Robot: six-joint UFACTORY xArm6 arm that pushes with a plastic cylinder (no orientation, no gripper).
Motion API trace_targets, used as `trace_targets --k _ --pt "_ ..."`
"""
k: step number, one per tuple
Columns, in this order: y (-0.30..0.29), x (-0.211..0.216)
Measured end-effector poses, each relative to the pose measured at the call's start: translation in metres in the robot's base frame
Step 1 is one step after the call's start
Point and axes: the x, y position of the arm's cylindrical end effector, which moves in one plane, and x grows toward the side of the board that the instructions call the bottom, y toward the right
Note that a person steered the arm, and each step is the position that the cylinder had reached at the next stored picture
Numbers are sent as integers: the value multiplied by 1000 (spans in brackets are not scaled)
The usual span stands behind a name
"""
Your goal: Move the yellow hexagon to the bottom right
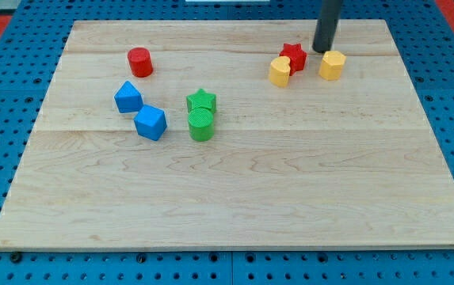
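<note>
My tip (pixel 322 50) on tabletop (pixel 234 198) near view's top right; rod only, no hand, holds nothing. Yellow hexagon (pixel 332 65) just below-right of tip; red star (pixel 293 56) just left.

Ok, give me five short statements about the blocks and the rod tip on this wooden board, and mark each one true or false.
1. My tip stands just left of and above the yellow hexagon block. True.
2. The red star block lies at the view's bottom. False: it is near the top, touching the yellow half-round block.
3. The green star block adjoins the green cylinder. True.
4. The red cylinder sits between the two blue blocks. False: it lies above them.
5. The yellow hexagon block is already at bottom right. False: top right.
</note>
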Motion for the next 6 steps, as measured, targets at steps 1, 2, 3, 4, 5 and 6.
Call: trace_targets --k 1,2,3,4,5,6 --pt "4 61" --pt "-20 121" --pt "-27 179" --pt "-29 157" --pt "-68 174" --pt "-81 222"
